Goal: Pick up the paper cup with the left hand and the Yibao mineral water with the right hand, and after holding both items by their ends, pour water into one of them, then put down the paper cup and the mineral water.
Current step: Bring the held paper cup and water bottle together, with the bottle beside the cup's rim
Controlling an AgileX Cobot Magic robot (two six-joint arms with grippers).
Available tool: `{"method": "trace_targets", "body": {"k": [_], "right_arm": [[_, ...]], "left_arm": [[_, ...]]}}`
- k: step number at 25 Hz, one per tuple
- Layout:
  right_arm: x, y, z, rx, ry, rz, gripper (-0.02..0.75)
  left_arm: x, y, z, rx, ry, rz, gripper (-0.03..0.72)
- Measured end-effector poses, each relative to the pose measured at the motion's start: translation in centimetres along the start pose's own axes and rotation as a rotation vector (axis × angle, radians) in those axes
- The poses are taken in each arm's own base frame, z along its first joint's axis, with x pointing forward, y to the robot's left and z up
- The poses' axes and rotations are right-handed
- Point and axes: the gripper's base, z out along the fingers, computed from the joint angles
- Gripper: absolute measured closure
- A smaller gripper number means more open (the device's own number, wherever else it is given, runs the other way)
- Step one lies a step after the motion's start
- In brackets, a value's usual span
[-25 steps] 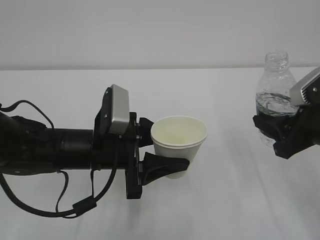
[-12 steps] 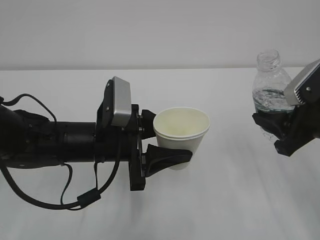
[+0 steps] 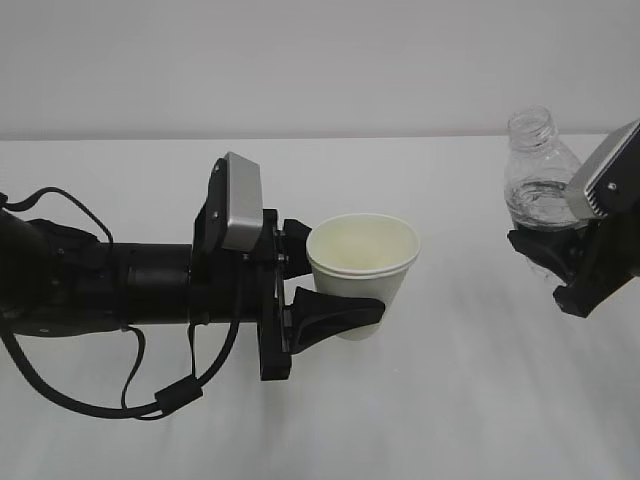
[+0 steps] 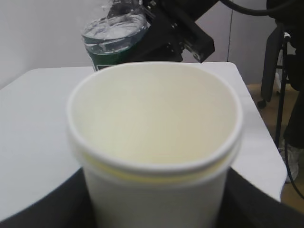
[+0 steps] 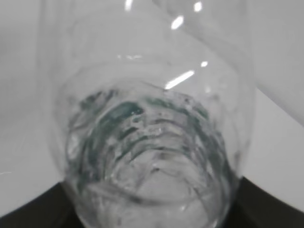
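Exterior view looks slantwise down the table (image 3: 440, 400); wrist views sit close, probably sharing the bottle (image 4: 114, 38).

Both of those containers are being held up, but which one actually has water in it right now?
The clear plastic bottle in the right gripper has water inside. The white paper cup in the left gripper looks dry and empty.

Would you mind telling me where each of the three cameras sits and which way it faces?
Exterior view: slanted down across the white table, left gripper holding the paper cup, right gripper holding the water bottle.
Left wrist view: just behind the cup, looking over its rim; dark fingers at the bottom.
Right wrist view: close against the bottle; dark fingers below.
Shared: the bottle shows in all three.
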Motion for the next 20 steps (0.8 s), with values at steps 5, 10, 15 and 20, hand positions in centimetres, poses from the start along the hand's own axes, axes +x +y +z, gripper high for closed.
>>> {"method": "trace_targets", "body": {"k": [5,10,15,20], "right_arm": [[-0.2,-0.1,-0.6,0.012,0.025,-0.054,0.303],[-0.5,-0.4,-0.8,0.015,0.029,-0.109,0.303],[-0.8,-0.9,-1.0,0.034,0.051,-0.142,0.303],[-1.4,-1.1,-1.8,0.053,0.054,-0.215,0.303]], "left_arm": [[0.0,-0.2,0.2,0.008,0.0,-0.007,0.268],[-0.2,-1.4,1.1,0.053,-0.002,-0.001,0.268],[-0.4,-2.0,1.6,0.072,-0.004,-0.001,0.268],[-0.6,-1.6,1.7,0.051,-0.017,-0.005,0.269]]}}
